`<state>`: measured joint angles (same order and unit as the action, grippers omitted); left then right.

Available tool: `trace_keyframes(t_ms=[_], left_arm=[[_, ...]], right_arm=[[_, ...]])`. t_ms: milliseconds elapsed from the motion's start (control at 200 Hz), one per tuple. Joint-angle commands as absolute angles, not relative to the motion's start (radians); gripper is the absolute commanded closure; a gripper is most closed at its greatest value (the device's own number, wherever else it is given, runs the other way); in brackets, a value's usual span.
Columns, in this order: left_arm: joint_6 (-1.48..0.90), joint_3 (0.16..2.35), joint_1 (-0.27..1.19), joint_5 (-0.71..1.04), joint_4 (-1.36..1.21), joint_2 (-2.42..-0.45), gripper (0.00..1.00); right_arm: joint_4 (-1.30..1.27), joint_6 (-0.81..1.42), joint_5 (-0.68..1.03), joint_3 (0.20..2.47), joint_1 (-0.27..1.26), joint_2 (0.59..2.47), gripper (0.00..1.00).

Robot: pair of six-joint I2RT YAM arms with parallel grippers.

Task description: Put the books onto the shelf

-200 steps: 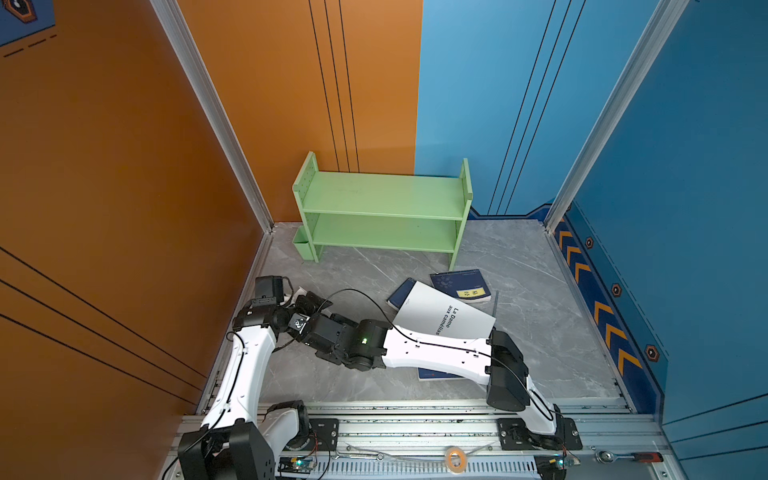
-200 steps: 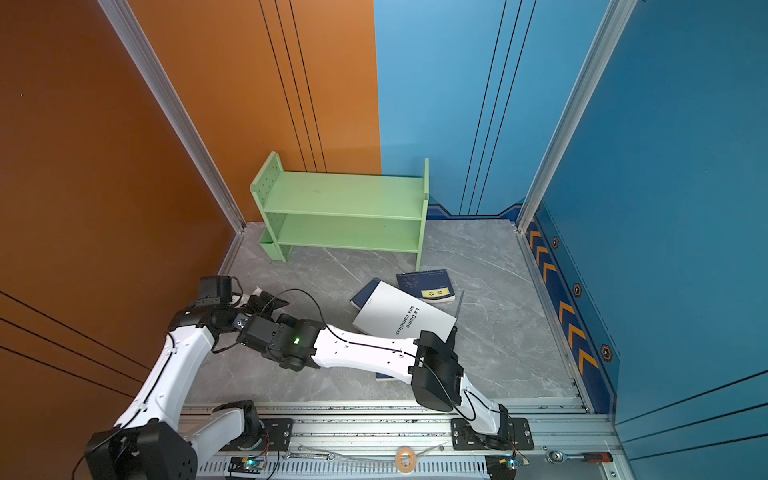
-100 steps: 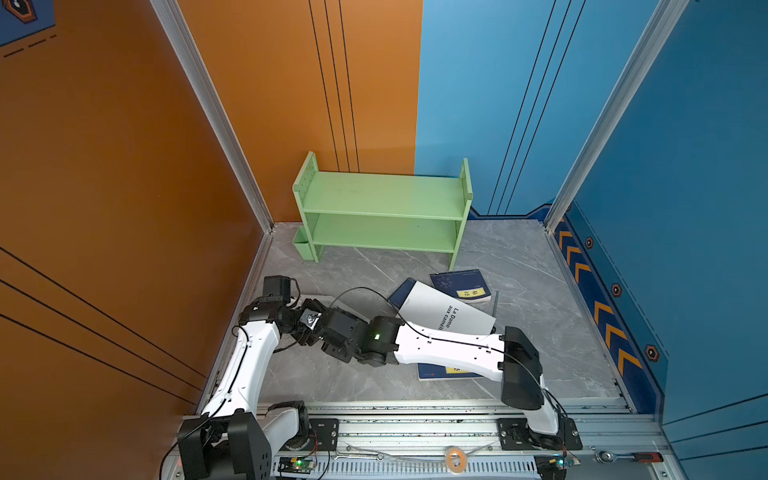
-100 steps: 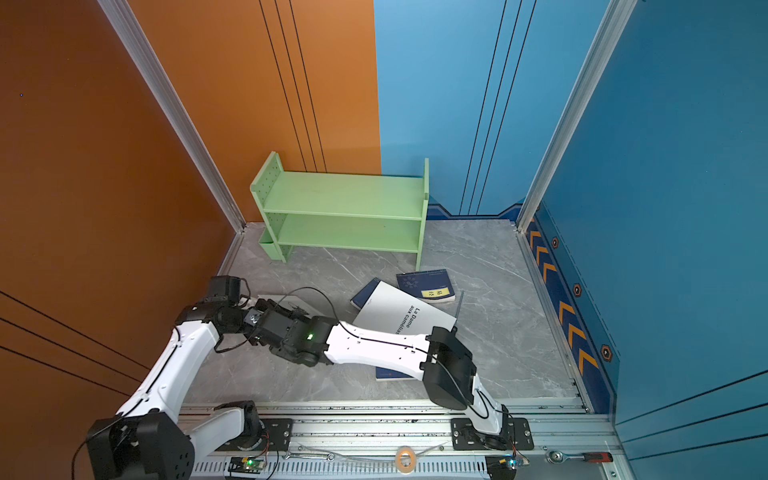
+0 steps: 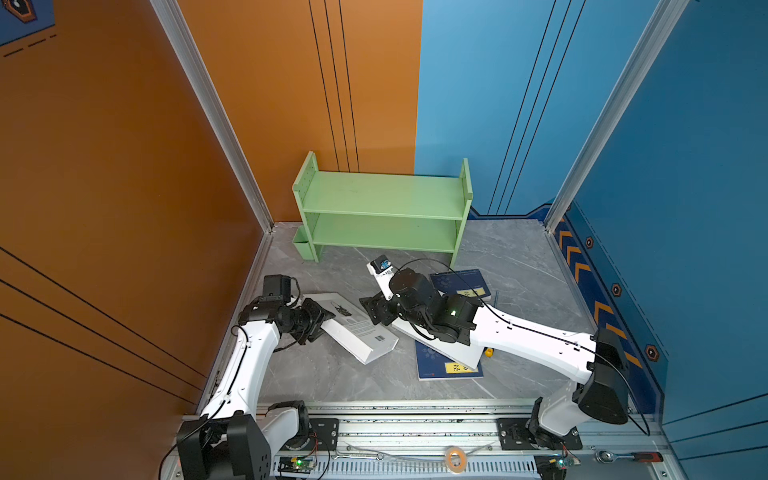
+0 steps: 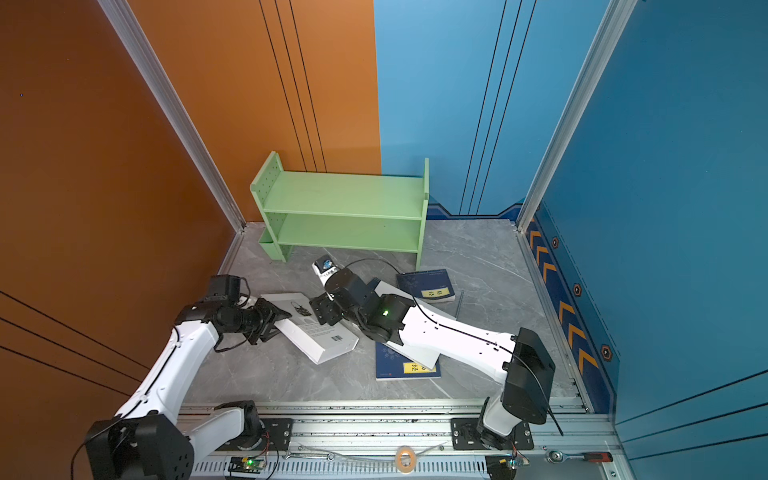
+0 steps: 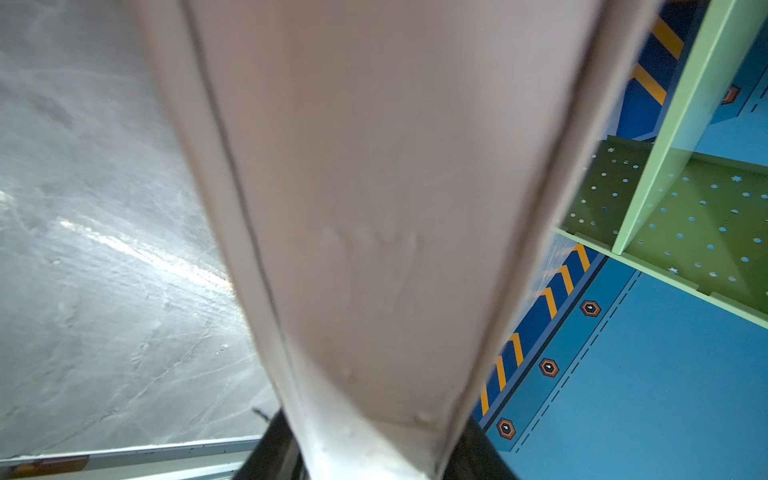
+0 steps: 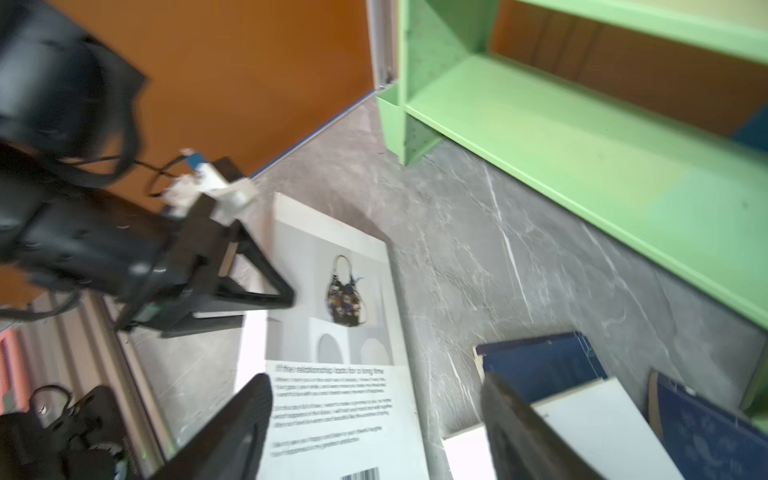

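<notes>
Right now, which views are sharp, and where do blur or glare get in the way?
Both top views: sharp and evenly lit, the green shelf crisp. Left wrist view: the white book sits too close, a soft out-of-focus slab, with a glare streak on the grey floor. Right wrist view: motion blur smears the left gripper and the book's back-cover text.

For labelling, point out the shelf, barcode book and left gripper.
shelf (image 5: 382, 199): a top view, top board.
barcode book (image 5: 355, 327): a top view, back cover.
left gripper (image 5: 324, 323): a top view, between fingertips.
</notes>
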<state>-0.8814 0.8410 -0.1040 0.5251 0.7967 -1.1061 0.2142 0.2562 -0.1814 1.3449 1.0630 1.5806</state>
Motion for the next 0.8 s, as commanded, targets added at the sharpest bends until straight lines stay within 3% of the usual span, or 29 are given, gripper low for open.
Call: trace_keyframes(t_ms=[0,376,796], left_arm=[[-0.877,0.883,-0.095,0.499,0.809,-1.097,0.58],[-0.913,0.978,-0.085,0.562,0.805,-1.169,0.58],[-0.934,1.024,-0.046,0.554,0.805,-1.222,0.58]], right_arm=[[0.123,0.269,-0.228,1.226,1.069,1.541,0.0],[0.132,-0.019,-0.401,1.132,1.223,1.491,0.0],[0.166,-0.121,-0.435,1.17,1.311,1.527,0.0]])
